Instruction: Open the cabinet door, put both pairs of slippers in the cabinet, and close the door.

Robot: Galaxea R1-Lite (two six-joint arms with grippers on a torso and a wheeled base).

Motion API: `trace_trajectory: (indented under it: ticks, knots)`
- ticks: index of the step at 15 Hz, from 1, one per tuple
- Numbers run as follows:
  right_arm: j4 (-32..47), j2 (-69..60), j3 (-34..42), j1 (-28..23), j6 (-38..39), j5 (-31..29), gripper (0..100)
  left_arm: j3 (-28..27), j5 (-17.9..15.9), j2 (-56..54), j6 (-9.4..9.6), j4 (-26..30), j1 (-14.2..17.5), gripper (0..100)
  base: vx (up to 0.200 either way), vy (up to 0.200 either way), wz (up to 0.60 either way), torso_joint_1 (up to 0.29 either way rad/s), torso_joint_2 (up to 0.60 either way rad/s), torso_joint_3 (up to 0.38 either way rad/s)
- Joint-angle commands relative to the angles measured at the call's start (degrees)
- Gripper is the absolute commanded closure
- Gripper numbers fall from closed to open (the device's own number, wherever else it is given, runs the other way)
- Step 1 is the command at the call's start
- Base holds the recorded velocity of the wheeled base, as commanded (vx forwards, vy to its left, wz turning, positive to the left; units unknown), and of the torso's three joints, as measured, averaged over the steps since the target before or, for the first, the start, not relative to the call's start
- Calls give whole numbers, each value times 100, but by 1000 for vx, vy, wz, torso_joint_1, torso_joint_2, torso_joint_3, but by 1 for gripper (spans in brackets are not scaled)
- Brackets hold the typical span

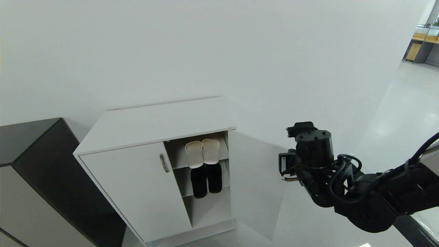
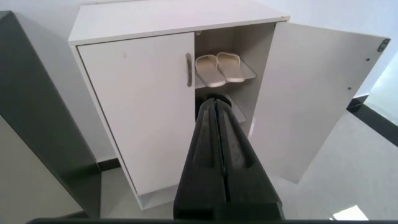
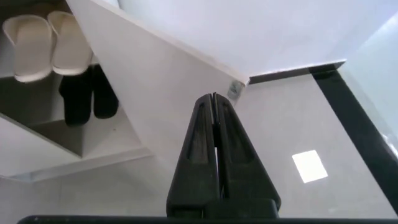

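While the white wall (image 1: pixel 219 48) fills the background, the white cabinet (image 1: pixel 154 120) stands against it, just beside a dark unit (image 1: pixel 41 161) on its left; the cabinet's left door (image 1: pixel 133 192) is shut, and its right door (image 1: pixel 255 181) is swung wide open, so the shelves show. The right arm (image 1: pixel 360 195) sits to the right of the open door, close to its free edge; whether it touches the door cannot be told. The right gripper (image 3: pixel 213 99) has its fingers pressed flat together with nothing between them, over the pale floor (image 3: pixel 298 124) by the door's upper outer corner; the left gripper (image 2: pixel 216 102) is clenched and bare too, pointing at the gap between the two doors. Both pairs are inside: the white slippers (image 1: pixel 202 152) lie side by side on the top shelf; the black slippers (image 1: pixel 206 180) lie on the shelf directly below them. A small metal handle (image 1: pixel 164 162) sits upright at the shut door's inner edge.
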Motion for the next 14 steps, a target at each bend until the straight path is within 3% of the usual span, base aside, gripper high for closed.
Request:
trace_trajectory:
  ticks: [1, 4, 7, 10, 14]
  knots:
    - [9, -29, -200, -239, 16, 276, 100, 0, -8, -1, 38, 0, 0, 100, 0, 0, 0, 0, 0, 0]
    - [35, 120, -666, -388, 7, 382, 100, 0, -8, -1, 30, 0, 0, 100, 0, 0, 0, 0, 0, 0]
    - [70, 278, -921, -511, -1, 601, 100, 0, -8, -1, 30, 0, 0, 100, -200, 0, 0, 4, 1, 1]
    - [70, 410, -1061, -573, -28, 601, 100, 0, -8, -1, 30, 0, 0, 100, 0, 0, 0, 0, 0, 0]
    - [404, 1008, -1887, -1004, -19, 795, 100, 0, -8, -1, 21, 0, 0, 100, 0, 0, 0, 0, 0, 0]
